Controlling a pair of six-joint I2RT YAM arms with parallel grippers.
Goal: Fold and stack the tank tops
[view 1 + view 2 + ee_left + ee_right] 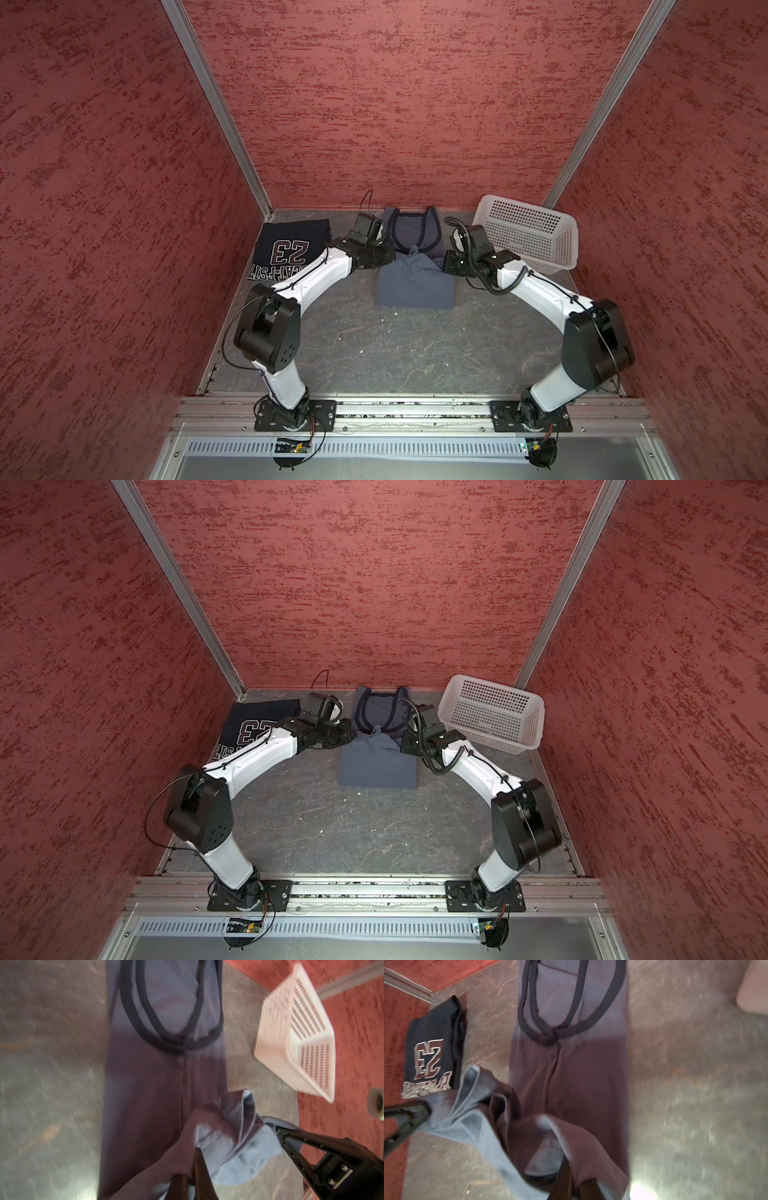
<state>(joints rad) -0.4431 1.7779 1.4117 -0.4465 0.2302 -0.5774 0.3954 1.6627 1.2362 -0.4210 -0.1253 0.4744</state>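
Two soft cloth tops and one rigid, perforated white basket [528, 232] sit on your mottled grey table [395, 345]. The navy top [286, 249], a folded rectangle printed "23", lies in the far left corner. The grey top [411, 286], a long dark-trimmed strip, lies centre-back. Your left gripper [196, 1153] and right gripper [566, 1161] each clamp its bunched, raised hem.

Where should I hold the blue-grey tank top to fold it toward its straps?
By the stitched hem, one side per gripper, coming from the robot's side toward the straps. The blue-grey tank top lies as a narrow strip, straps far, so two matched holds should carry it over squarely. The left gripper and right gripper have their jaws shut there.
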